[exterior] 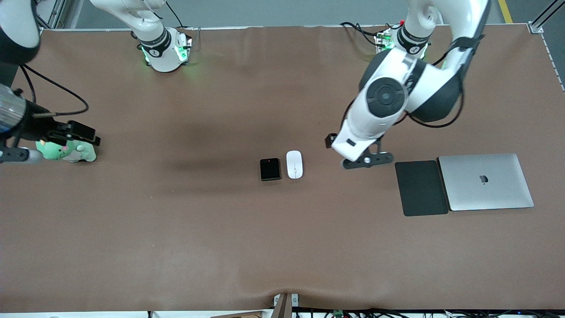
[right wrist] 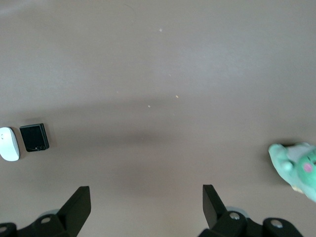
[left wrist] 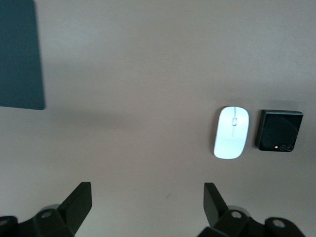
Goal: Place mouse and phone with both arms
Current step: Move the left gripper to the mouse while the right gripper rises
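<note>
While the white mouse (exterior: pixel 294 164) and black phone (exterior: pixel 270 169) are lying side by side mid-table, the left gripper (left wrist: pixel 147 203) is hovering wide-jawed between them and the dark pad (exterior: pixel 420 187) beside the Apple-logo laptop (exterior: pixel 485 181), and the right gripper (right wrist: pixel 146 203) is hanging equally wide by the green plush toy (exterior: pixel 66 151).
</note>
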